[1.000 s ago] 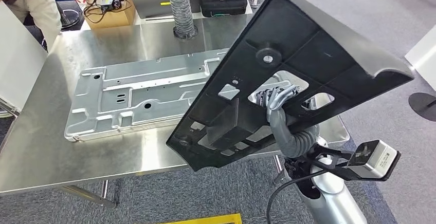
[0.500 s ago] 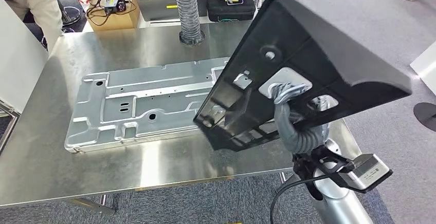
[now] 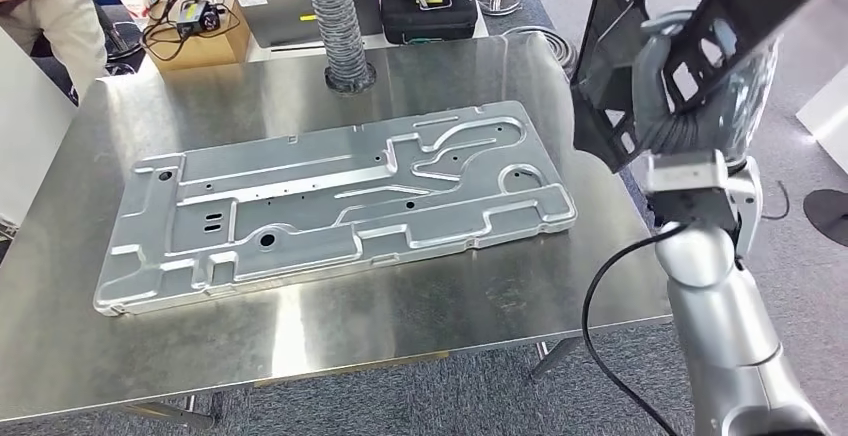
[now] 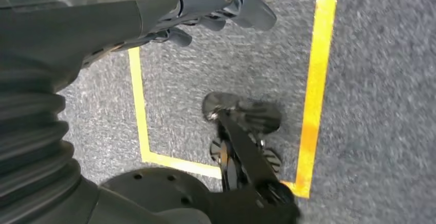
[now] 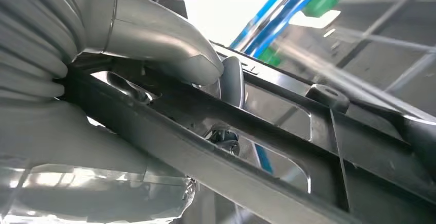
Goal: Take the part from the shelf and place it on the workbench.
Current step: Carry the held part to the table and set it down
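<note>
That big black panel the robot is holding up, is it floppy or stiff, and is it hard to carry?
Probably stiff: the black panel keeps its shape though the right hand grips it only through one opening. Its ribbed, cut-out build suggests it is light for its size. Being so broad, it may swing or twist.

Saw metal plate flat on workbench, hose upright behind it. Case and box behind bench. My right hand held part beyond bench's right edge.

Shiny steel workbench sits on grey carpet with yellow tape lines, and at the far end there's a laptop, a black case and a cardboard box of cables.
</note>
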